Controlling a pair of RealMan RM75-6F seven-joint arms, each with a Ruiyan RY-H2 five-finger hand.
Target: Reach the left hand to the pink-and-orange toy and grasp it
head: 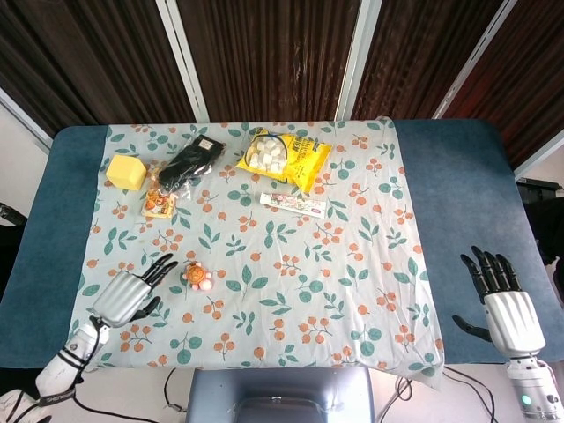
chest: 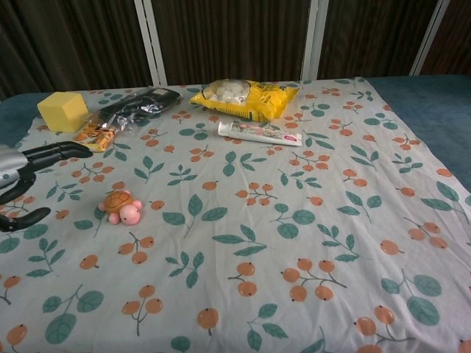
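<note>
The pink-and-orange toy [head: 198, 278] [chest: 122, 207], a small turtle with an orange shell and pink head, lies on the floral cloth [head: 264, 256] left of centre. My left hand [head: 128, 293] [chest: 26, 180] hovers just to its left with fingers spread, fingertips a short way from the toy and not touching it. It holds nothing. My right hand [head: 502, 304] rests over the blue table edge at the far right, fingers apart and empty; the chest view does not show it.
At the back of the cloth lie a yellow cube [head: 126, 172], a black packet [head: 189, 163], a small snack pack [head: 159, 204], a yellow bag of white pieces [head: 284, 159] and a white tube [head: 293, 204]. Blue table [head: 458, 203] borders the cloth.
</note>
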